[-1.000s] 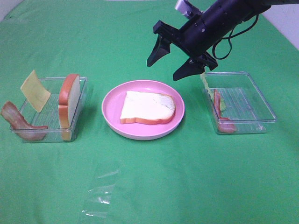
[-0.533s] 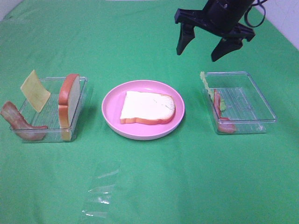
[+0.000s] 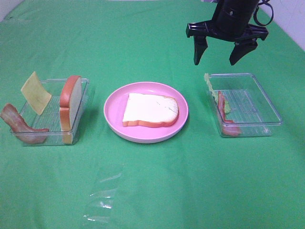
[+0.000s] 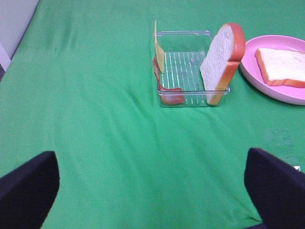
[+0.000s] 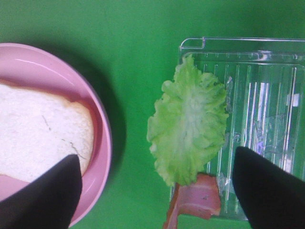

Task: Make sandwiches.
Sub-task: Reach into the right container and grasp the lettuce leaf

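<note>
Right end effector [image 3: 215, 61], spread wide and empty, hangs above pale green lettuce leaf [image 5: 188, 126] draped over wall of clear plastic tray [image 3: 274, 114] near right edge of surface [image 3: 157, 186]; closing may snag that wall or reddish-brown bacon strip [image 5: 198, 200].

The right arm's matte black gripper [image 3: 215, 61] has two tapering, claw-like fingers [image 3: 197, 51] on a flat black crossbar [image 3: 224, 29], below a dark rounded wrist with a thin black cable [image 3: 270, 13]. The left arm's black gripper [image 4: 148, 162] shows only blunt, rounded fingertips [image 4: 29, 188].
</note>
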